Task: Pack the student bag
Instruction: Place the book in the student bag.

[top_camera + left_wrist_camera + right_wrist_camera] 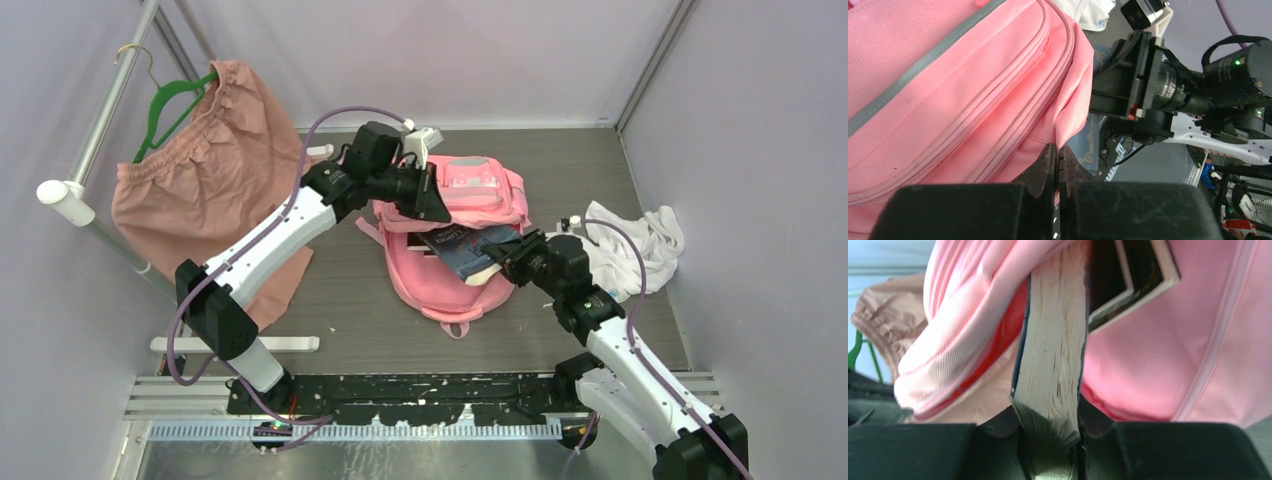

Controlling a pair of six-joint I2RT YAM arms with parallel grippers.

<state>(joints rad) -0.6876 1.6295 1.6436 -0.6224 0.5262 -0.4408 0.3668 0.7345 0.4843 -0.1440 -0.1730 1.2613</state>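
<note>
We counted one pink backpack (470,185) and two books: one dark blue book (468,252), and a second book (1135,282) with a dark cover and a pale edge, which we could see from the right wrist and from above. Of cloth things we found one dusty-pink garment (215,185) and one white cloth (640,245), and beside these a single green hanger (160,105). There were two robot arms, the left arm (275,238) and the right arm (625,352), each with one gripper, so two in all: the left gripper (1057,150) and the right gripper (1050,415).
</note>
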